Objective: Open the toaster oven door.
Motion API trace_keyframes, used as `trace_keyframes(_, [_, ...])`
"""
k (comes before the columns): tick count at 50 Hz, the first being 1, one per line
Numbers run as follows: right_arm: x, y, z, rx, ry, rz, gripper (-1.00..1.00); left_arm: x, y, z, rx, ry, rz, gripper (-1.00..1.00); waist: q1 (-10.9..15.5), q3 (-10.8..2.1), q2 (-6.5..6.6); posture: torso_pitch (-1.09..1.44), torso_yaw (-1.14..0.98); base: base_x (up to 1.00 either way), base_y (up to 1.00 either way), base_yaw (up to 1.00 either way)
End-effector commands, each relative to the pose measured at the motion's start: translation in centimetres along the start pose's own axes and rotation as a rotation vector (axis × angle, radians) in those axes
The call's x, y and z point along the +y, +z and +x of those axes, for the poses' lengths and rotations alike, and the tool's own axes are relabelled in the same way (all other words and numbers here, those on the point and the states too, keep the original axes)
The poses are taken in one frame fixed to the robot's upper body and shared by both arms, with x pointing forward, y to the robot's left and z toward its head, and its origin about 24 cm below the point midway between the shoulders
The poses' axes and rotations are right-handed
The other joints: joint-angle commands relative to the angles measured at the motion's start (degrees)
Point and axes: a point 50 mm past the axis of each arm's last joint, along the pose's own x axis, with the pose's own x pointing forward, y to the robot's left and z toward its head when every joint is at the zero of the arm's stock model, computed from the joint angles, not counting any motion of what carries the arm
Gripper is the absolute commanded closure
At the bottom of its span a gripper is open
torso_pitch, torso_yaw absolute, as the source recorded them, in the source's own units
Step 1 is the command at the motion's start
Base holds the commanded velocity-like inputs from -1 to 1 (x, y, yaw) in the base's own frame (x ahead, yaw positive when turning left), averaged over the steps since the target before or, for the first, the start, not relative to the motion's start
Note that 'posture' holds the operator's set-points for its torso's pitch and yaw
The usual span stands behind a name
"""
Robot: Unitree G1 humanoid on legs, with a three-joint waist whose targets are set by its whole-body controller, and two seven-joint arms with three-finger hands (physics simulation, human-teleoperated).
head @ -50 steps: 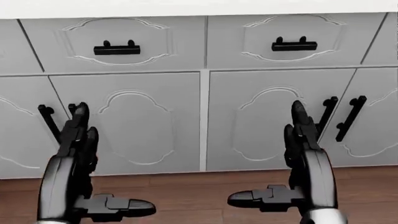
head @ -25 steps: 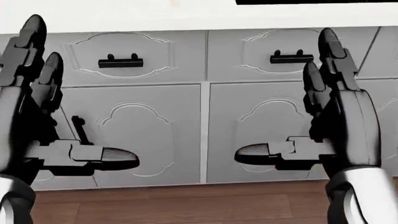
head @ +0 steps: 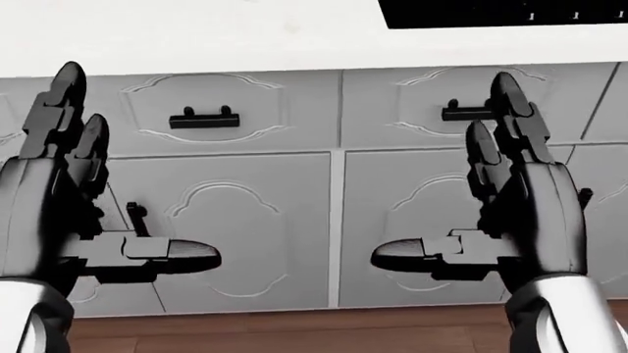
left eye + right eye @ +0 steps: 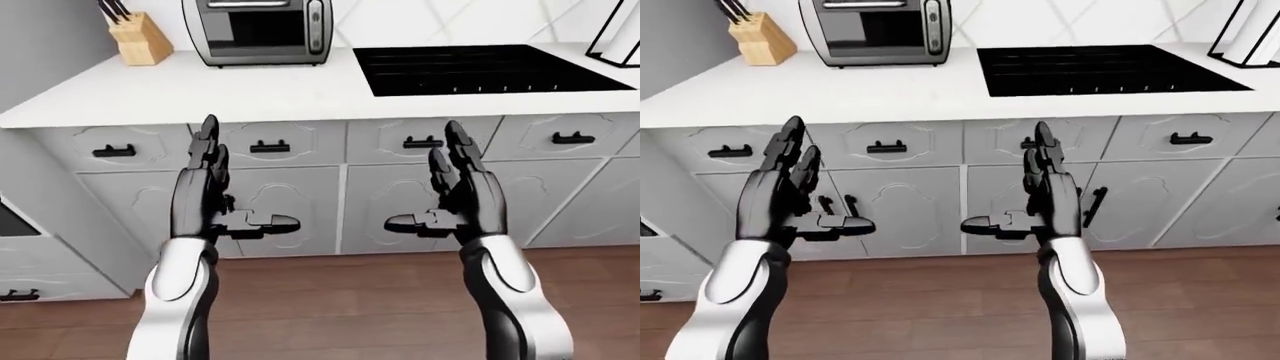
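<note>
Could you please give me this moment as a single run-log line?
phase: approach | toaster oven: door shut, on counter | left hand: open, empty | right hand: open, empty

Over the last second both hands have come up in the head view: from low in the picture, where they stood over the floorboards and the lower cabinet doors, to the height of the drawer fronts. The left hand (image 3: pixel 68 220) has drifted toward the left edge, its fingertips now beside the left drawer handle (image 3: pixel 204 118); the right hand (image 3: pixel 510 220) now reaches the right drawer handle (image 3: pixel 463 112). The camera has tilted up as well: the floor has shrunk to a thin strip beneath the hands, and the cooktop (image 3: pixel 501 13) edge has appeared above the right hand
</note>
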Motion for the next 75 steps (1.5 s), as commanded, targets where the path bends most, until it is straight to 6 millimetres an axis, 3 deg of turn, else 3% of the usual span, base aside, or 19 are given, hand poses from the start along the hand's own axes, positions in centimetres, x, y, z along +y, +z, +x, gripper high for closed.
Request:
trace_keyframes(1, [-0.1,2.1,-0.1,-0.118,-0.004,-0.009,-1.00,-0.5,1.4,-0.1,-0.091,-0.028,-0.007,-1.00,-0.1,-0.74,-0.26,0.00,0.00,0.31,0.00,0.00])
trace_keyframes(5, [0.0,2.2,-0.2,-0.120,0.002,-0.009,-1.00,-0.4,1.6,-0.1,-0.092,-0.027,-0.005,-1.00,0.5,-0.45,-2.88,0.00,0.00,0.31,0.00,0.00])
trace_keyframes(8, [0.0,2.1,-0.1,-0.121,0.003,-0.005,-1.00,-0.4,1.6,0.0,-0.092,-0.024,-0.010,-1.00,0.6,-1.64,-7.26,0.00,0.00,0.31,0.00,0.00])
trace_keyframes(18, [-0.1,2.0,-0.1,-0.127,0.014,0.013,-1.00,-0.5,1.5,0.0,-0.088,-0.029,-0.018,-1.00,-1.3,0.19,-2.95,0.00,0.00,0.31,0.00,0.00])
trace_keyframes(22, [0.0,1.7,-0.2,-0.124,0.017,0.017,-1.00,-0.6,1.2,0.0,-0.086,-0.031,-0.021,-1.00,-1.4,-1.97,3.11,0.00,0.00,0.31,0.00,0.00])
trace_keyframes(23, [0.0,1.8,-0.3,-0.123,0.018,0.017,-1.00,-0.6,1.1,0.0,-0.085,-0.031,-0.021,-1.00,-0.8,-0.61,0.10,0.00,0.00,0.31,0.00,0.00])
trace_keyframes(24, [0.0,1.7,-0.3,-0.123,0.019,0.018,-1.00,-0.6,1.1,0.0,-0.085,-0.030,-0.022,-1.00,-1.1,-0.47,1.31,0.00,0.00,0.31,0.00,0.00])
trace_keyframes(28, [0.0,1.4,-0.3,-0.116,0.014,0.018,-1.00,-0.5,1.1,0.0,-0.087,-0.029,-0.023,-1.00,-0.1,-1.08,-0.10,0.00,0.00,0.31,0.00,0.00])
trace_keyframes(33, [0.2,1.5,-0.5,-0.123,0.028,0.033,-1.00,-0.5,1.1,-0.1,-0.085,-0.028,-0.024,-1.00,0.6,-0.33,-3.64,0.00,0.00,0.29,0.00,0.00])
trace_keyframes(35, [0.2,1.6,-0.6,-0.125,0.030,0.038,-1.00,-0.5,1.0,-0.1,-0.085,-0.027,-0.025,-1.00,0.5,-2.15,-6.56,0.00,0.00,0.14,0.00,0.00])
trace_keyframes(36, [0.2,1.6,-0.6,-0.126,0.031,0.042,-1.00,-0.5,1.0,0.0,-0.085,-0.027,-0.025,-1.00,0.4,-2.81,-6.21,0.00,0.00,0.09,0.00,0.00])
trace_keyframes(38, [0.2,1.6,-0.6,-0.126,0.031,0.045,-1.00,-0.5,1.0,0.0,-0.085,-0.028,-0.024,-1.00,0.1,-0.57,-6.40,0.00,0.00,0.04,0.00,0.00])
trace_keyframes(48, [0.3,1.5,-0.6,-0.121,0.037,0.080,-1.00,-0.4,1.0,0.0,-0.083,-0.027,-0.026,-1.00,0.0,-1.65,-3.79,0.00,0.00,0.00,0.17,0.03])
trace_keyframes(51, [0.3,1.4,-0.6,-0.120,0.036,0.082,-1.00,-0.4,1.1,0.0,-0.083,-0.028,-0.025,-1.00,-1.0,-2.40,2.64,0.00,0.00,0.00,0.00,0.27])
trace_keyframes(52, [0.3,1.5,-0.6,-0.120,0.037,0.082,-1.00,-0.4,1.1,0.0,-0.083,-0.028,-0.025,-1.00,-0.2,-2.01,0.40,0.00,0.00,0.00,0.00,0.27])
trace_keyframes(53, [0.3,1.5,-0.6,-0.121,0.037,0.081,-1.00,-0.5,1.1,0.0,-0.082,-0.029,-0.025,-1.00,-0.4,-2.08,1.30,0.00,0.00,0.00,0.00,0.28])
trace_keyframes(62, [0.3,1.4,-0.6,-0.117,0.034,0.080,-1.00,-0.5,0.9,0.1,-0.080,-0.030,-0.026,-1.00,-0.1,-1.47,-3.74,0.00,0.00,0.00,0.00,0.28])
trace_keyframes(65, [0.3,1.1,-0.5,-0.114,0.032,0.078,-1.00,-0.6,0.8,0.1,-0.078,-0.031,-0.026,-1.00,-0.3,-2.06,-7.75,0.00,0.00,0.00,0.00,0.28])
trace_keyframes(75, [0.1,1.0,-0.5,-0.118,0.027,0.079,-1.00,-0.6,0.8,0.3,-0.078,-0.033,-0.025,-1.00,-1.3,-1.07,-3.79,0.00,0.00,0.00,0.00,0.16])
